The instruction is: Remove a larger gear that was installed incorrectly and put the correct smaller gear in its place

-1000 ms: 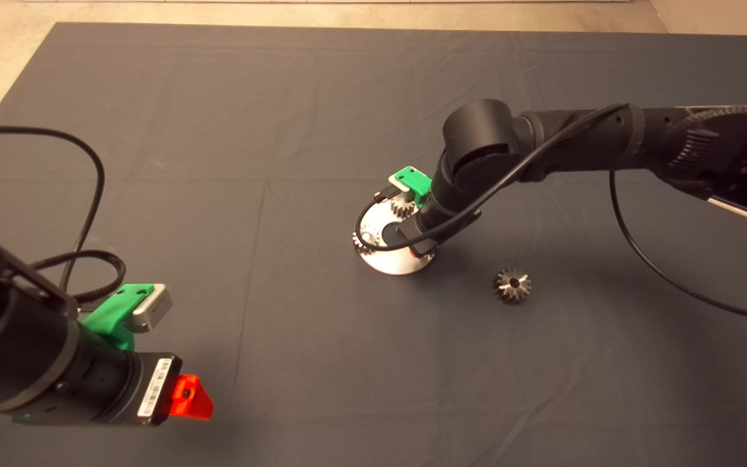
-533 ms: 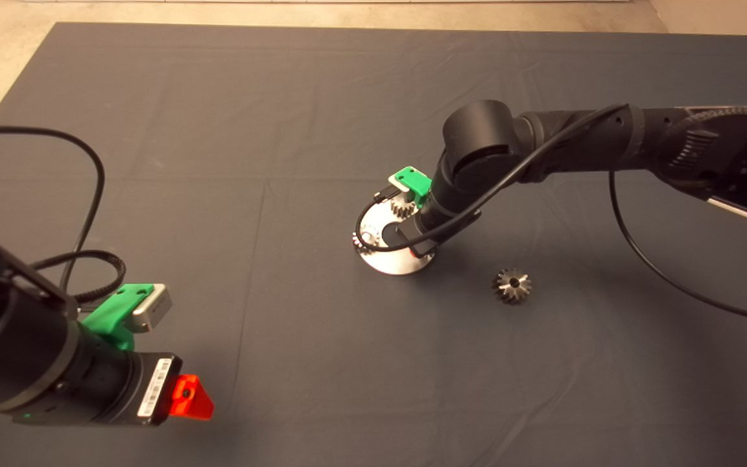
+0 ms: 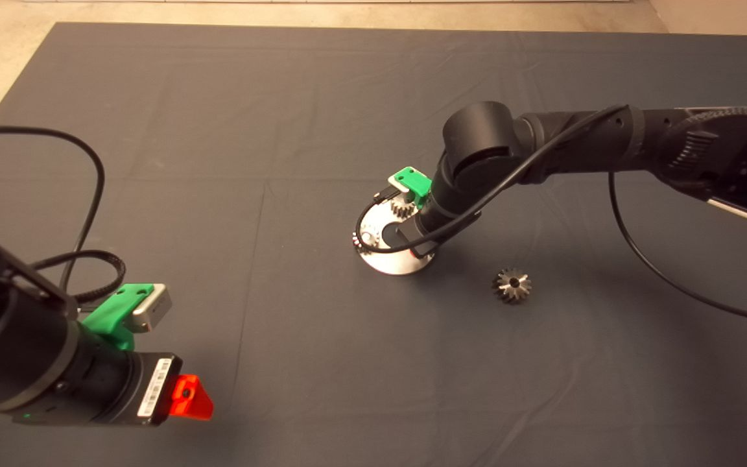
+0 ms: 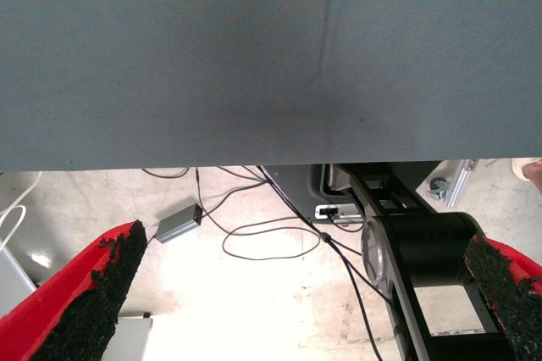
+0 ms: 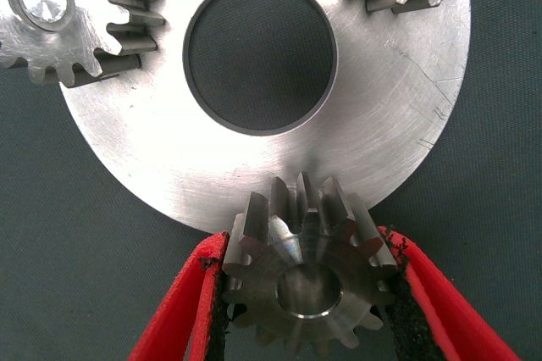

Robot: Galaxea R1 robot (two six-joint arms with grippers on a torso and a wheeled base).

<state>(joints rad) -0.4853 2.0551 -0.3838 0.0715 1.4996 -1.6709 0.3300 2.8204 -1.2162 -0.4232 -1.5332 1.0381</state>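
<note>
Dark matting covers the desk. Nearest, we note the left hand (image 3: pixel 185 397) parked, fingers apart. Further out, the right hand (image 5: pixel 306 293) clamps the smaller gear (image 5: pixel 305 272) at the steel plate's (image 5: pixel 398 124) edge; the larger gear (image 3: pixel 511 285) lies discarded beside it.

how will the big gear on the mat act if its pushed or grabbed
The big gear looks like solid steel, so probably heavy for its size and rigid. It lies flat on the mat, so it should slide rather than roll. Its sloping teeth may let pads slip.
</note>
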